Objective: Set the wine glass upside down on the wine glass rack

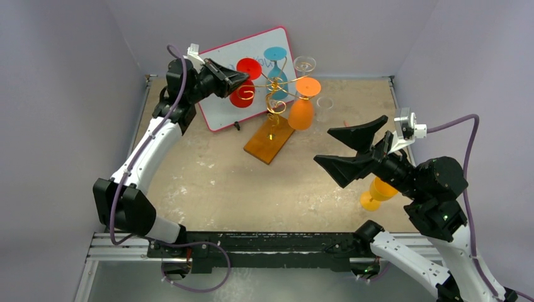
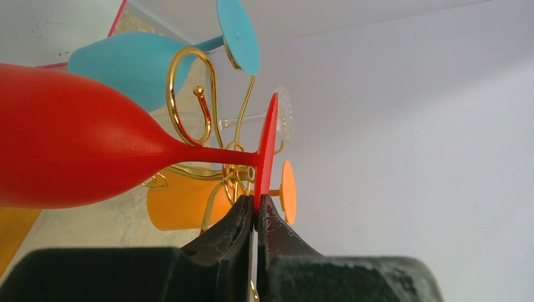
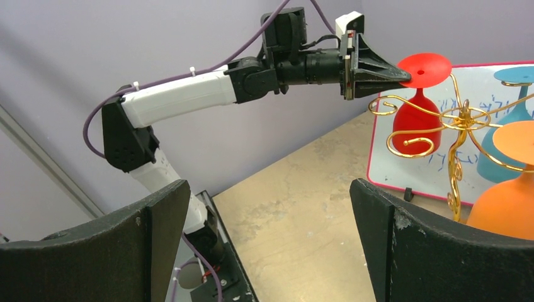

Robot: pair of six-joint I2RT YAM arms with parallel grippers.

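Left claw [image 2: 255, 204] clamps the foot of the opaque red wine glass [image 2: 75, 151], held bowl-down just beyond its tips beside the gold wire rack with wooden base [image 1: 268, 141]; right claw [image 1: 322, 145] gapes wide, well apart

Six wine glasses: red glass [image 1: 240, 97], blue glass [image 1: 277, 75], two clear glasses [image 1: 305, 64], orange glass [image 1: 301, 115] far, yellow glass [image 1: 381, 189] near right; one rack [image 1: 269, 143]; one whiteboard [image 1: 217, 108]
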